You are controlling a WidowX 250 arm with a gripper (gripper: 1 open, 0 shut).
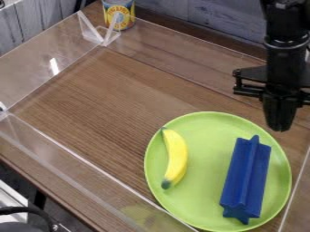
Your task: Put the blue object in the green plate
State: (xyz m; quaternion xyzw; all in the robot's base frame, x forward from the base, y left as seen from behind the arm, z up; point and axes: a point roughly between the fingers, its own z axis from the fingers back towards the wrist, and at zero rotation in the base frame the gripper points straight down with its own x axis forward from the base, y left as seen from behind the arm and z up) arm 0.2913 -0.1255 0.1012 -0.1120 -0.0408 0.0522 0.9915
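The blue object [247, 178], a long deep-blue ridged block, lies flat on the right half of the green plate [208, 149]. A yellow banana [177, 159] lies on the plate's left half. My gripper [281, 125] hangs on the black arm above the plate's far right rim, a little beyond the block's upper end and apart from it. Its fingers are pressed together, shut, with nothing between them.
A clear acrylic wall [49, 63] rings the wooden tabletop [115, 91]. A yellow can [118, 14] stands at the back left, outside the wall. The plate sits near the front right corner.
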